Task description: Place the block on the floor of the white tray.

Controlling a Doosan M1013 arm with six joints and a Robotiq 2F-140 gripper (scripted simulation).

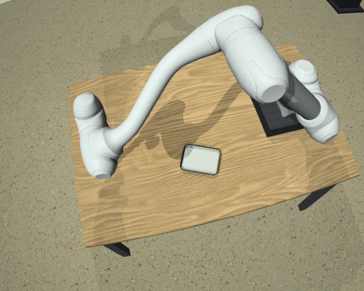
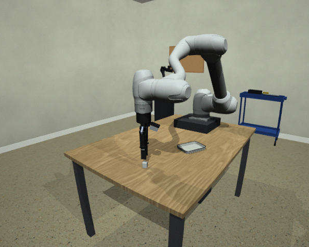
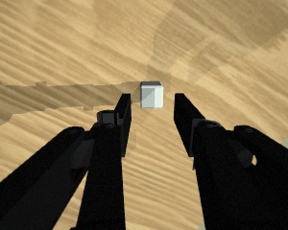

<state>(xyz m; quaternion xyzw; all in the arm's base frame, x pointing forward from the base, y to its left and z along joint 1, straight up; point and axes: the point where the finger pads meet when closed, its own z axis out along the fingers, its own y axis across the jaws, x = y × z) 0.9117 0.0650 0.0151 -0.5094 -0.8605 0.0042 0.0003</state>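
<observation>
Right now I am looking down over a small pale grey cube, the block, resting on the grainy light-wood table near its left edge. My arm's black two-finger gripper hangs upright just above it, jaws partly open with nothing between them and a gap somewhat wider than the block. In the wrist view the block lies just beyond the fingertips and roughly midway between the fingers, so I judge the jaws are centred over it; a descent would bracket it. Being a cube, the block has no long axis, and its flat faces look roughly square to the fingers. Its surface is matte and smooth, with crisp edges. The shallow white rectangular tray, with a dark rim and rounded corners, sits well apart to the right, near the table's middle, and holds nothing. The block hides under the wrist in the top view.
</observation>
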